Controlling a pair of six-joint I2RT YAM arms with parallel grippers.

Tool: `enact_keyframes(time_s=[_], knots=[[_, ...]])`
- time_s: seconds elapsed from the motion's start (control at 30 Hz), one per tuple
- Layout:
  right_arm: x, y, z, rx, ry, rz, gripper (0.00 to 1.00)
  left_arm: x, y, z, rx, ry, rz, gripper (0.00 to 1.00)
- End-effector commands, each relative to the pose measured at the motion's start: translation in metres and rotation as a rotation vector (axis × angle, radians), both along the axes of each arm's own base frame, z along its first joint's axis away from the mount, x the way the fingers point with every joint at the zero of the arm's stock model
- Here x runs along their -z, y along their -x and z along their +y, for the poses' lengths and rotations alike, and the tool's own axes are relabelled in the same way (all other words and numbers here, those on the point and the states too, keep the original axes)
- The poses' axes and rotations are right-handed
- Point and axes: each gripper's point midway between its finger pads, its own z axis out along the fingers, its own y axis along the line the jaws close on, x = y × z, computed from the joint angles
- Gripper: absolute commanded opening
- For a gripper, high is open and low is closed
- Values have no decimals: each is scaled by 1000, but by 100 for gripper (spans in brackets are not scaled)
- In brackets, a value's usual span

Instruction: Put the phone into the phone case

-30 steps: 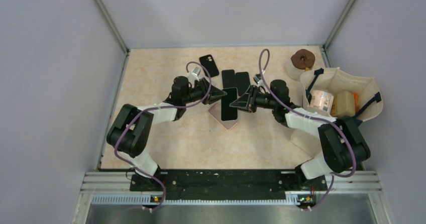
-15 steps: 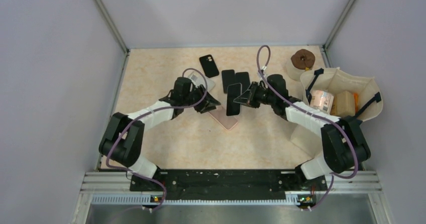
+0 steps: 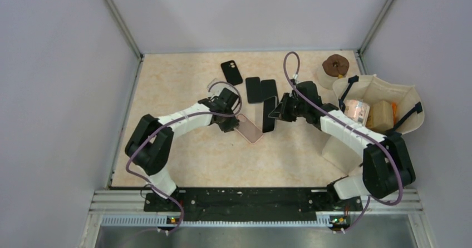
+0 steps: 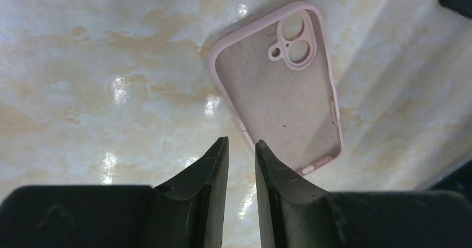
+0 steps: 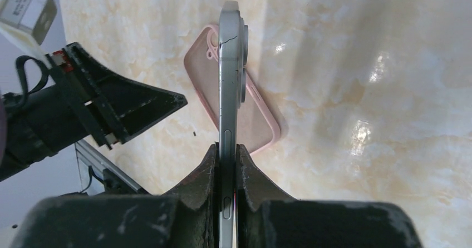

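Centre of the overhead view: right tool (image 3: 276, 113) grips the phone (image 3: 269, 114) on edge, just right of the pink case (image 3: 249, 128) on the table (image 3: 183, 81). Left wrist view: left tool (image 4: 241, 150) nearly closed, empty, at the case's lower edge. Right wrist view: phone stands edge-on over the case; a tilted descent risks catching the rim.

Phone (image 3: 269, 114) — carried rightward off the pink case (image 3: 249, 128) by the right gripper (image 3: 276, 112), now held on edge beside it. Case interior left fully uncovered. Left gripper (image 3: 227, 118) — clear of the phone, lowered to the case's left edge, fingers nearly together.
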Motion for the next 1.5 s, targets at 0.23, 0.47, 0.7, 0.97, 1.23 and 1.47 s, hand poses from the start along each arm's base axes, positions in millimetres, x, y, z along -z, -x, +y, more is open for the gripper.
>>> enact_keyframes(time_s=[0.23, 0.47, 0.7, 0.97, 1.23, 1.47], knots=[[-51, -4, -4, -21, 4, -151, 0, 18, -21, 0, -111, -195, 12, 32], [-54, -4, -2, -31, -1, -158, 0, 29, -20, 2, -116, -228, 41, 32], [-52, -6, 1, -48, -2, -152, 0, 32, -18, 0, 0, -242, 28, 2], [-52, 4, 25, -179, -22, -160, 0, 14, -9, -7, 409, -249, -53, 0], [-42, 26, 58, -241, -123, -108, 0, 1, 6, -4, 488, -230, -47, 0], [-23, 30, 58, -135, -203, -53, 0, 2, 13, 0, 373, -192, -13, 31]])
